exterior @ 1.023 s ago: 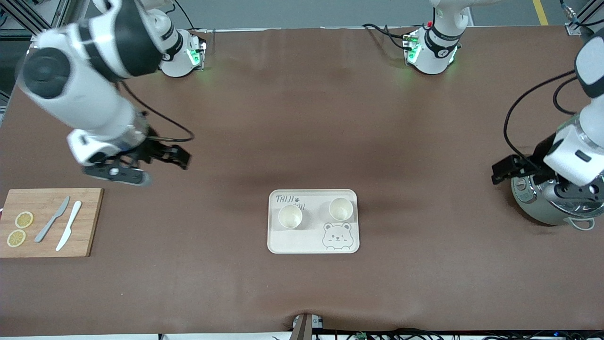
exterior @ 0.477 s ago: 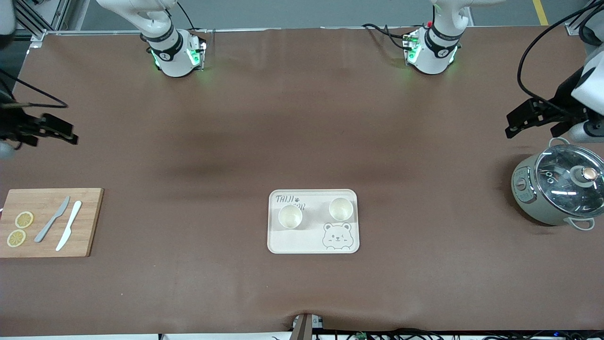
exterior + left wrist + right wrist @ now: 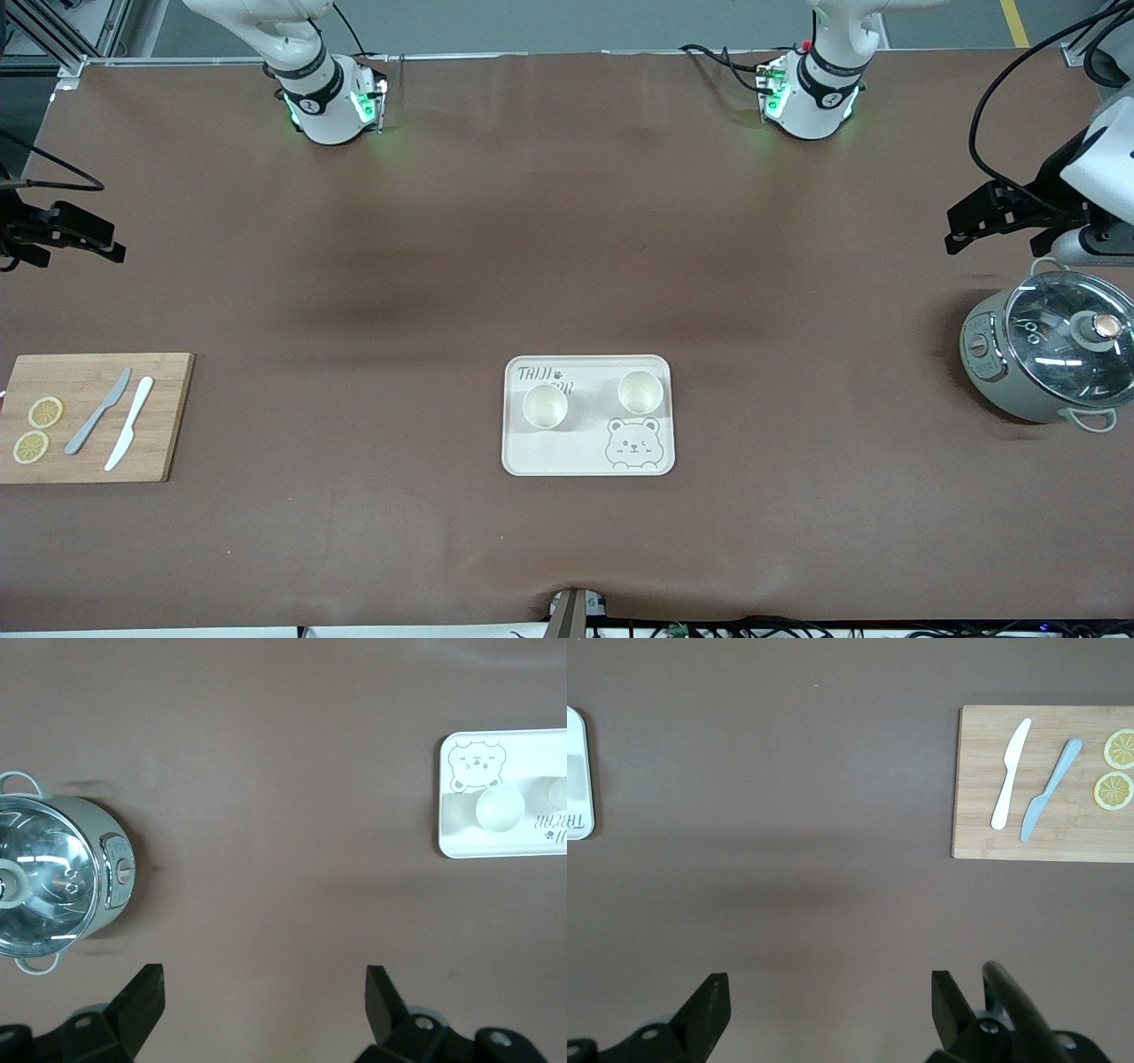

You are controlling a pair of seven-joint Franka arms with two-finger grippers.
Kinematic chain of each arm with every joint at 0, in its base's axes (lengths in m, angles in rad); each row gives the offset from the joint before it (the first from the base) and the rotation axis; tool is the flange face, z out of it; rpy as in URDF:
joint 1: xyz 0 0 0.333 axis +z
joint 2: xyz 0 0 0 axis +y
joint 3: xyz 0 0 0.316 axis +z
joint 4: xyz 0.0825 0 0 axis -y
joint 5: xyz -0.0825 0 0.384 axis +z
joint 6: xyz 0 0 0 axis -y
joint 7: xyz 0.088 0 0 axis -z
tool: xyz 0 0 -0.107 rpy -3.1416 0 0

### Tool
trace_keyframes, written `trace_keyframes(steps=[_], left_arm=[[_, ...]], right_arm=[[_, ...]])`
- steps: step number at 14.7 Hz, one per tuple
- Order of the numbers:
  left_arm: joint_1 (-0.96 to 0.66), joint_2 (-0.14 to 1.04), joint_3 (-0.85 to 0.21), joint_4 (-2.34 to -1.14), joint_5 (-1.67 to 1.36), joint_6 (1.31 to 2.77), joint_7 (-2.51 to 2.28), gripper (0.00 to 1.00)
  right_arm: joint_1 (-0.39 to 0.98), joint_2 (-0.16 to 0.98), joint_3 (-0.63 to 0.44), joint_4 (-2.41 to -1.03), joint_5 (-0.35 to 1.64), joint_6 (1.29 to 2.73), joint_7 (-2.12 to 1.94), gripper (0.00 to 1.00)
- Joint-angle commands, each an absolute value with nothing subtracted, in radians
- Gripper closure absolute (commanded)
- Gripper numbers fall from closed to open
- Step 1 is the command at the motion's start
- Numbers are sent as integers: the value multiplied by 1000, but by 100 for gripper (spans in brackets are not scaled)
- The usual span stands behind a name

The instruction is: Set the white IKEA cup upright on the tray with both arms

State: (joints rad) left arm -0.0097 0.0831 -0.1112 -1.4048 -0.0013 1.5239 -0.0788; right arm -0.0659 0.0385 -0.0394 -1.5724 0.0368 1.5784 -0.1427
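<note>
We see both arms drawn up high at the two ends of the surface, well apart from the middle. The left pincer hangs over bare surface just beside a grey-green cooker pot with a glass lid, at the left arm's end; its fingers stand wide apart with nothing between them. The right pincer hangs over bare surface at the right arm's end, above the stretch farther from the front camera than a wooden cutting board; its fingers are likewise spread and hold nothing.

On the tray we can read "TAIJI" in grey lettering, the second word partly covered by a cup, and a bear face is drawn in the corner nearest the front camera toward the left arm's end.

Two white cups stand upright on the tray: one cup over the lettering, the other cup just above the bear. Both are well apart from either pincer.

The board carries a grey knife, a white knife and two lemon slices.
</note>
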Motion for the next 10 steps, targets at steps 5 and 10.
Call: trace_keyframes(steps=[5, 10], left_arm=[[-17, 57, -83, -1414, -8, 1491, -14, 0], [-15, 55, -78, -1414, 3, 1470, 69, 0]], right_arm=[[-71, 20, -23, -1598, 2, 1597, -149, 0], [-71, 20, -23, -1598, 2, 1597, -149, 0]])
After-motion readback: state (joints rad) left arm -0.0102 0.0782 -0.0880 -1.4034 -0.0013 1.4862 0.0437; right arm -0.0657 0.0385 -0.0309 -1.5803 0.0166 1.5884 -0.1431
